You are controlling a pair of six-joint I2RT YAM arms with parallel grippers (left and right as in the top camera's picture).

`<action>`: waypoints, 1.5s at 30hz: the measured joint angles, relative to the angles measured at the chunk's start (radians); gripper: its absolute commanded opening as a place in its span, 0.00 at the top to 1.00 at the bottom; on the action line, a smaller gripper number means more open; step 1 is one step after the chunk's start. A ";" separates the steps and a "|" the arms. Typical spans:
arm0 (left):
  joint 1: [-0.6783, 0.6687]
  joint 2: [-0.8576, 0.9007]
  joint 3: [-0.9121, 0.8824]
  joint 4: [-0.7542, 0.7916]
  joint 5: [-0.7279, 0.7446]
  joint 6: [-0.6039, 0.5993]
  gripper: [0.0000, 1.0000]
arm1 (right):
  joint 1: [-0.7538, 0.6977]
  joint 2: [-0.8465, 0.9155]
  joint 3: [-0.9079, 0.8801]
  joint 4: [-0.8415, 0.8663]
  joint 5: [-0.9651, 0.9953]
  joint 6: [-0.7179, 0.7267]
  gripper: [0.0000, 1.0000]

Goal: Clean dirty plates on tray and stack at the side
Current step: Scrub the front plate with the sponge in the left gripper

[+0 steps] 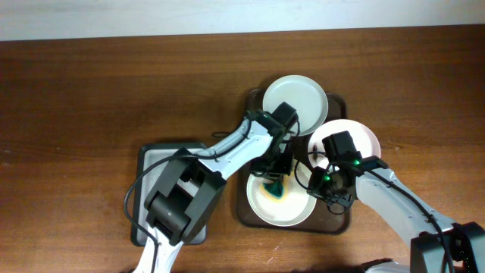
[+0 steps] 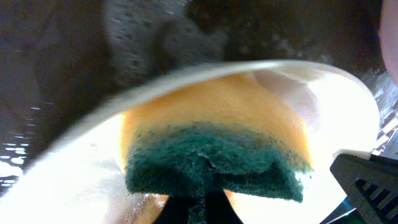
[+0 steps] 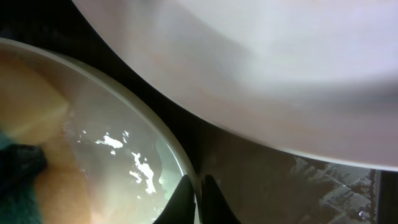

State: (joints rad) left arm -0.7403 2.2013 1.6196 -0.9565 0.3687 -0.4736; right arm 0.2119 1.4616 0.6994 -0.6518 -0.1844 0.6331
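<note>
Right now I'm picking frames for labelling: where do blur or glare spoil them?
Overhead: sharp, evenly lit. Left wrist: sponge in focus, wet plate blown out white at right, background blurred. Right wrist: neighbouring plate a soft blur, glare specks on the wet plate.

At the tray's (image 1: 333,224) near end, the left gripper (image 1: 274,176) presses a sponge (image 1: 274,190) (yellow and green) into a plate (image 1: 292,214).

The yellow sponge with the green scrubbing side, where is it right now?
In the overhead view the yellow-and-green sponge is pressed onto the white round plate nearest the robot on the dark brown tray, held by the left gripper.
</note>
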 measured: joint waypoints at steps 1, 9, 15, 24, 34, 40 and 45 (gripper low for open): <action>-0.015 0.000 0.000 0.003 -0.010 0.000 1.00 | 0.000 0.000 0.000 0.000 0.000 0.003 0.96; -0.045 -0.027 -0.055 0.037 -0.062 -0.012 1.00 | 0.000 0.000 0.000 0.004 -0.001 0.013 0.96; -0.059 -0.063 -0.072 -0.036 -0.298 -0.074 1.00 | 0.009 0.000 0.000 0.059 -0.079 0.018 0.96; -0.005 -0.085 -0.110 -0.085 -0.591 -0.078 1.00 | -0.001 -0.003 0.013 0.052 -0.030 0.045 0.96; -0.011 -0.095 -0.114 0.023 -0.331 -0.008 1.00 | -0.023 -0.003 0.000 0.060 -0.082 -0.230 0.69; -0.011 -0.095 -0.114 0.020 -0.314 0.031 1.00 | -0.023 -0.002 0.000 0.045 -0.120 -0.353 0.71; -0.016 -0.095 -0.116 0.022 -0.293 0.051 1.00 | -0.011 -0.002 -0.002 0.051 -0.295 -0.467 0.74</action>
State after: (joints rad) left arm -0.7567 2.1059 1.5036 -0.9344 0.0753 -0.4221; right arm 0.2008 1.4597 0.6971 -0.6010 -0.4793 0.1661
